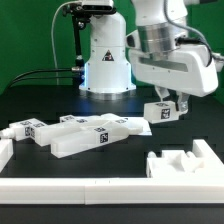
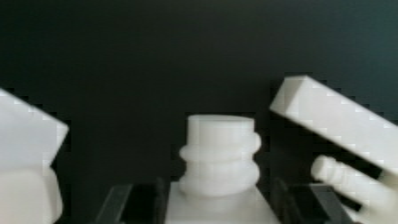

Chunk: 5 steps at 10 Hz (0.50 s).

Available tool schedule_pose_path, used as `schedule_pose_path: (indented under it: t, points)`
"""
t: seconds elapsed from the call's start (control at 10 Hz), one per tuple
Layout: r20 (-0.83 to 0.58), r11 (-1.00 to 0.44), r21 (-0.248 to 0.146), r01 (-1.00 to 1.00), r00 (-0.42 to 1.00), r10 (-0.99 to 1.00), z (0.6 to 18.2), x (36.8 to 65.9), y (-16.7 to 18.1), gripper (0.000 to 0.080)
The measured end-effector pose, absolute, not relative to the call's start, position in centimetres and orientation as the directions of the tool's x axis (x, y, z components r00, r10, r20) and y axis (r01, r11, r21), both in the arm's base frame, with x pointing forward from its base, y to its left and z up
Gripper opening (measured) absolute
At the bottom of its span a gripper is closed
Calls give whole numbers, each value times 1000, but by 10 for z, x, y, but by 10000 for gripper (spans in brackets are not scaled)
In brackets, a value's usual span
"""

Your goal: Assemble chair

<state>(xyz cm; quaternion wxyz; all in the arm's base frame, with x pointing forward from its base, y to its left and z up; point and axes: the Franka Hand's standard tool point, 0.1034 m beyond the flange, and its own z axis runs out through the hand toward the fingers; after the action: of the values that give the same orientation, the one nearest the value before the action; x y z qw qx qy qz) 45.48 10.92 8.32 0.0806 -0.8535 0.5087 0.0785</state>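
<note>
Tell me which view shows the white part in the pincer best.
The wrist view: the ridged white part is close-up in the pincer. The exterior view shows it only as a small tagged piece, partly hidden by the pincer.

Wide exterior view facing arm [image 1: 165, 50]; wrist view close on leg [image 2: 221, 155]

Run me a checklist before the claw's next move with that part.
1. Grip: ok. The pegged part lies level between the fingers of the claw.
2. Centred in the grip: ok, judging by the wrist view.
3. Clearance beside it: ok. The slanted bar stands apart from it.
4. Loose parts: ok, lying apart on the exterior view's left.
5. Notched part: ok, not touched, nearer the camera.
6. Where the pegged part should mate: cannot tell.
</note>
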Motion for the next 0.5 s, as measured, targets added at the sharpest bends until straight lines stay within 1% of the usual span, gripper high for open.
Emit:
schedule_pose_path:
  t: [0.1,0.3,0.4,0.5]
  points:
    - [-215,-488,-64,-871,489,-845,82,456,106,284]
    - [-215,-487,-63,-871,488,-846,82,456,106,284]
    - [-208,-542,-72,-837,544,-813,79,453,107,284]
    - [-198,-620,-81,-780,622,-757,70,445,112,284]
